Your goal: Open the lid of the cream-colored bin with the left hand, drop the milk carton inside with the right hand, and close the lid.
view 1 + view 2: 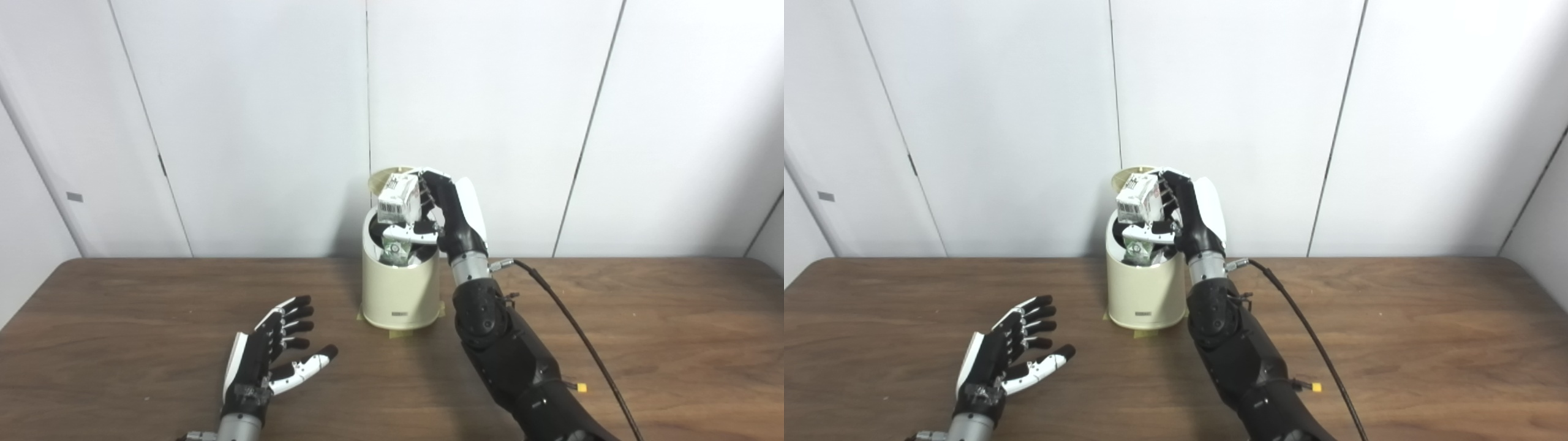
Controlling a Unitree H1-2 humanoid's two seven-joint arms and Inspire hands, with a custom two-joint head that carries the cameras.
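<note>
So we've got the milk carton [399, 197] clamped in our right hand [450, 211], tilted right above the bin's [399, 294] open mouth mid-frame, lid [387, 177] up behind, left hand [269, 352] splayed empty lower left.

In front of me runs a brown wooden table [643, 331], grain going side to side, its far edge meeting a white panelled wall [257, 122]. Dark seams split that wall into tall panels. Low on the left panel sits a small grey tag [75, 196]. A strip of yellowish tape [401, 332] lies flat on the table, at the foot of the bin. Some other packaging [396, 251] shows green and white; what it is, I can't tell.
</note>
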